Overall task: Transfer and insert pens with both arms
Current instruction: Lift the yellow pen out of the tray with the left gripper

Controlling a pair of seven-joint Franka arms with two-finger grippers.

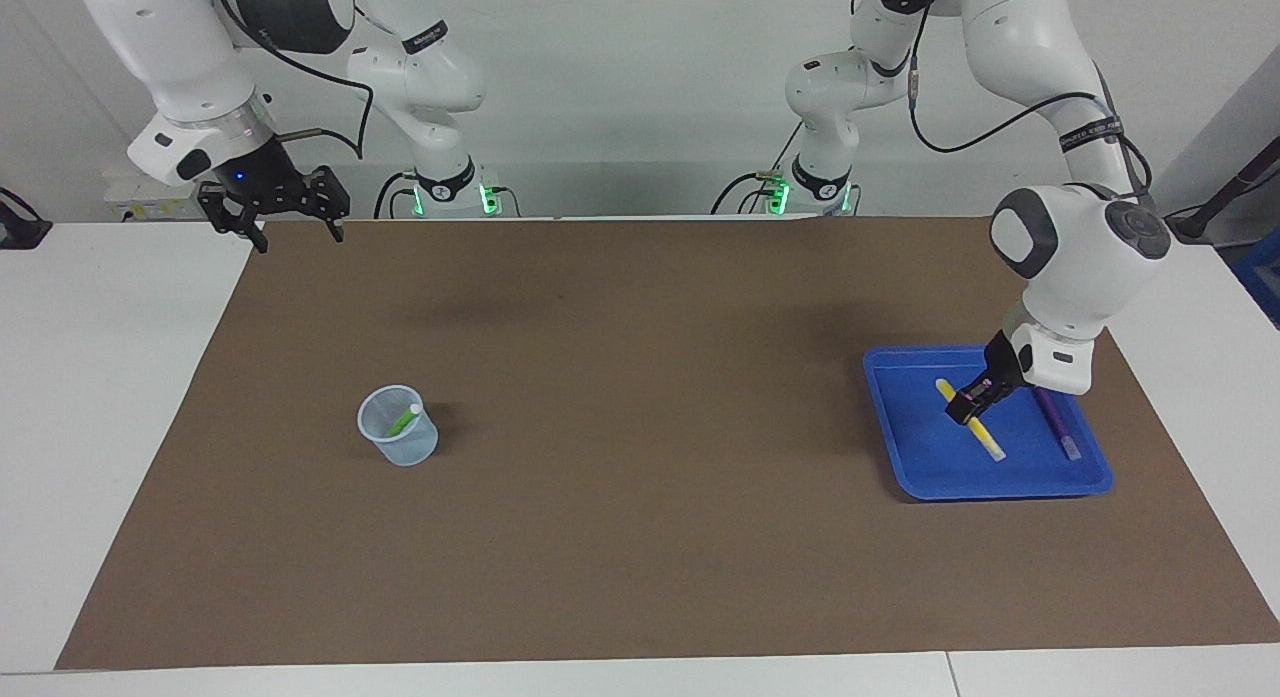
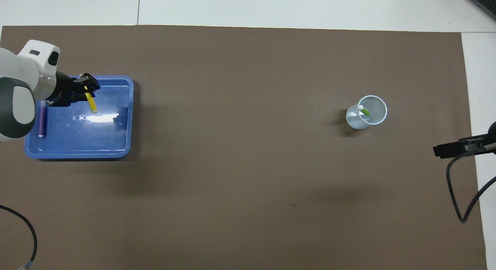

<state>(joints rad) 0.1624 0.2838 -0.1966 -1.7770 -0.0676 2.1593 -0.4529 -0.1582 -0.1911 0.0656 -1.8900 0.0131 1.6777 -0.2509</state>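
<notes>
Left end effector (image 1: 968, 405) raised above the blue tray (image 1: 900, 447) at the left arm's end of the bench (image 1: 100, 377), black fingers closed around the yellow pen (image 1: 975, 427) near its upper end. Yellow pen hanging slanted above the tray floor, pale cap end pointing away from the robots. Purple pen (image 1: 1058, 424) flat in the same tray just beside it, toward the tray's outer wall, partly covered by the white wrist. Right end effector (image 1: 290, 217) held high over the brown mat's (image 1: 640, 537) side edge at the right arm's end, waiting, fingers spread wide with nothing between them. Green pen (image 1: 405, 419) standing tilted inside the clear cup (image 1: 398, 439), well apart from the tray, toward the right arm's end.

From overhead: left end effector (image 2: 87, 88) reaching in over the tray (image 2: 77, 152), fingers pinched on the yellow pen (image 2: 92, 105), whose lower part slants out below them. Purple pen (image 2: 41, 121) lying straight along the tray wall beside the white wrist. Glare patch on the tray floor close to the yellow pen. Cup (image 2: 368, 112) upright on the mat (image 2: 248, 184), green pen (image 2: 364, 111) leaning against its rim with the pale end up. Right end effector (image 2: 449, 149) showing only as a dark tip at the frame's edge.
</notes>
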